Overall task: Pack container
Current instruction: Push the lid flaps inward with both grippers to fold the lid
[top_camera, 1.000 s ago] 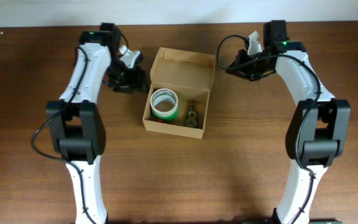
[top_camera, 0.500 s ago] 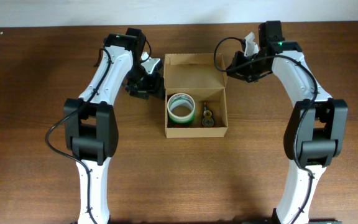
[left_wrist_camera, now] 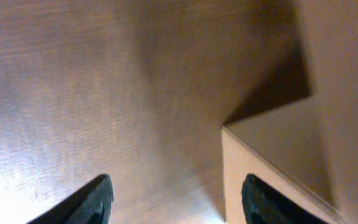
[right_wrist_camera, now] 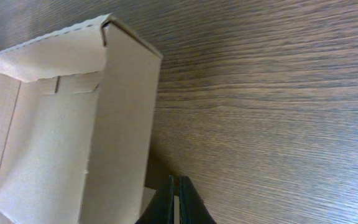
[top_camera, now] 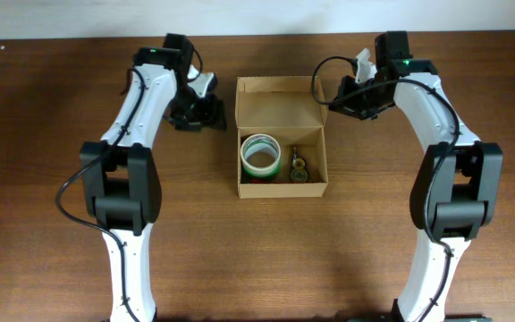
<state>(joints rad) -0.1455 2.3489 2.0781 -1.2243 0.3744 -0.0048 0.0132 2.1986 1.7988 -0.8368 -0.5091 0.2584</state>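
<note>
The container (top_camera: 280, 100) is a tan cardboard box in the middle of the table, its flap lid standing open at the back. Inside lie a white and green tape roll (top_camera: 261, 154) and a small dark roll (top_camera: 299, 167). My left gripper (top_camera: 209, 113) is open just left of the box's back left corner. In the left wrist view the left gripper (left_wrist_camera: 176, 205) is empty and the box corner (left_wrist_camera: 272, 143) is by its right finger. My right gripper (top_camera: 337, 98) is at the lid's right edge. In the right wrist view it (right_wrist_camera: 178, 202) is shut beside the flap (right_wrist_camera: 73, 124).
The brown wooden table (top_camera: 70, 224) spreads out around the box. A pale wall strip runs along the far edge (top_camera: 257, 16). Both arm bases stand at the near side, left and right of the box.
The box slid right and squared up with my left gripper against it. The left gripper has since drawn back slightly left. The right arm has hardly moved.
</note>
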